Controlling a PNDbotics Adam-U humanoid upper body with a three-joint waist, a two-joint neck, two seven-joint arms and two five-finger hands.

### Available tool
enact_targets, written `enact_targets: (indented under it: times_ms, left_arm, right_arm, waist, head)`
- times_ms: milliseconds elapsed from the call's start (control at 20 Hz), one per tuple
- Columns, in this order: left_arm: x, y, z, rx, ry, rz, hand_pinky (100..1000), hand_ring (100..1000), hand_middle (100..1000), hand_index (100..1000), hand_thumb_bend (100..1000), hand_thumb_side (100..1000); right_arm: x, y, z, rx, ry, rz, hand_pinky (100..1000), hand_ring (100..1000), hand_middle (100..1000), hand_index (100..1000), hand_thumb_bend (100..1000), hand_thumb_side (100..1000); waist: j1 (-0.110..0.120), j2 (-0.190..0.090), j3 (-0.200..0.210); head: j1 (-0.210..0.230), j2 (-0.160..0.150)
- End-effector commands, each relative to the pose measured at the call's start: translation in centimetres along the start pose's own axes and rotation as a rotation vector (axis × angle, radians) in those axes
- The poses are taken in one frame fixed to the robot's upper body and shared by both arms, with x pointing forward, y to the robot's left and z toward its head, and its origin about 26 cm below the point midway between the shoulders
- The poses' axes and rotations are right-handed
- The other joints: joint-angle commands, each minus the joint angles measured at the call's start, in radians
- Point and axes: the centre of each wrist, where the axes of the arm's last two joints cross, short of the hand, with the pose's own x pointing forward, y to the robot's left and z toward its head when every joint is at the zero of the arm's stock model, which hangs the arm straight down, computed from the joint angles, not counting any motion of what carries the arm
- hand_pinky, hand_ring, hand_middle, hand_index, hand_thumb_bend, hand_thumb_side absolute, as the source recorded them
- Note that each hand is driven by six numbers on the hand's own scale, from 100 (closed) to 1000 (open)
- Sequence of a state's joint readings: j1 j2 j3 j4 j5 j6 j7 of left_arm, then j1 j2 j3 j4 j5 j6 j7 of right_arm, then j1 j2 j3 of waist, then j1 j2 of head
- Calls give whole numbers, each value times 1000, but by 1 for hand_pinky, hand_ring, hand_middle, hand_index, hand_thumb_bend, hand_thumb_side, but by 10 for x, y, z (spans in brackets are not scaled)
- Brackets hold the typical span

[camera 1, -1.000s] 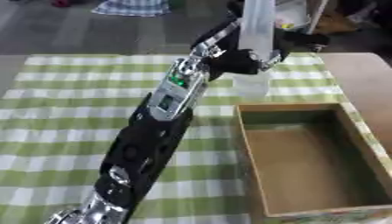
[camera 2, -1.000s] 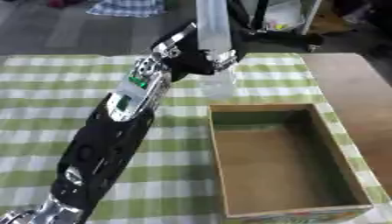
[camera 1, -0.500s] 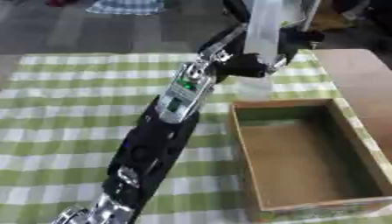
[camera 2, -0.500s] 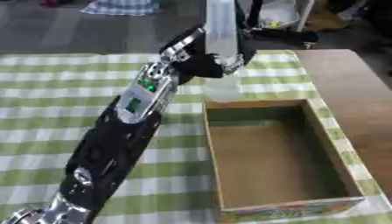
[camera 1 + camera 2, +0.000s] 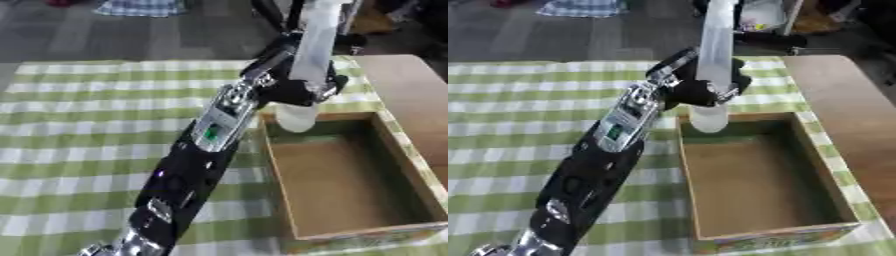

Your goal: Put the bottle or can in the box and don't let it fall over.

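Observation:
My left hand (image 5: pixel 297 90) is shut on a tall clear bottle (image 5: pixel 311 50), held upright in the air. The bottle's base (image 5: pixel 708 120) hangs over the far left corner of the open cardboard box (image 5: pixel 833 210), just above its rim. The box stands on the green checked tablecloth (image 5: pixel 79 130) at the right and has nothing inside. My left arm (image 5: pixel 201 145) runs from the lower left up to the bottle. My right hand shows in no view.
A bare wooden table edge (image 5: pixel 842 100) lies right of the box. Beyond the cloth is dark floor with a cloth heap (image 5: pixel 140 7) and dark clutter (image 5: pixel 772 30) at the far edge.
My left hand has carried the bottle toward the box, from over the cloth to above the box's far left corner. The view has shifted too.

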State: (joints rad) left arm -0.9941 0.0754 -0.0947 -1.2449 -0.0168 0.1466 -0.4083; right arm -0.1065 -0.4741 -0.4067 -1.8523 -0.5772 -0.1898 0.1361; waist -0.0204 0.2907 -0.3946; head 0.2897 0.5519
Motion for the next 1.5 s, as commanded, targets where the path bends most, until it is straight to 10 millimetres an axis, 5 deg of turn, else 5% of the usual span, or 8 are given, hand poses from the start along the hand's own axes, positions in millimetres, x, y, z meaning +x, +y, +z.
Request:
enact_targets:
  times_ms: [50, 300, 400, 450, 550, 600, 750, 1500]
  left_arm:
    - [10, -4, -6, -16, -18, -13, 1000, 896, 287, 322, 100, 100]
    - [5, -8, -5, -14, -10, -1, 1000, 902, 331, 388, 132, 100]
    - [4, -9, -5, -15, -17, -1, 1000, 992, 487, 576, 543, 100]
    - [6, -9, -4, -13, -37, -10, 1000, 1000, 710, 760, 786, 210]
    - [7, -7, -3, -7, -72, -46, 1000, 1000, 906, 947, 896, 428]
    - [6, -7, -2, -4, -77, -66, 1000, 1000, 919, 963, 938, 491]
    - [0, -6, -1, -6, -56, -103, 1000, 1000, 912, 964, 992, 508]
    - [-5, -2, 3, 2, -32, -100, 1000, 1000, 883, 948, 969, 429]
  right_arm:
    - [13, -5, -10, 21, -33, 28, 921, 1000, 1000, 1000, 100, 613]
    - [13, -5, -11, 26, -32, 26, 921, 1000, 1000, 1000, 100, 613]
    - [13, -6, -11, 25, -32, 27, 921, 1000, 1000, 1000, 100, 613]
    - [13, -6, -11, 21, -32, 27, 921, 1000, 1000, 1000, 100, 614]
    - [13, -7, -11, 15, -32, 28, 921, 1000, 1000, 1000, 100, 611]
    - [13, -7, -11, 14, -32, 28, 921, 1000, 1000, 1000, 100, 615]
    - [13, -7, -11, 12, -32, 25, 921, 1000, 1000, 1000, 100, 615]
    - [13, -8, -9, 7, -25, 20, 920, 1000, 1000, 1000, 100, 615]
  waist:
    - [-4, -13, -6]
    - [-2, -13, -8]
    - [-1, -13, -8]
    - [-1, -13, -7]
    - [-1, -13, -5]
    - [-1, -13, -4]
    - [-1, -13, -3]
    - [-7, -18, 5]
  head:
    - [4, -2]
    - [-1, -1]
    - [-3, 1]
    - [-5, 3]
    - [-10, 3]
    - [-10, 3]
    - [-10, 3]
    - [-14, 7]
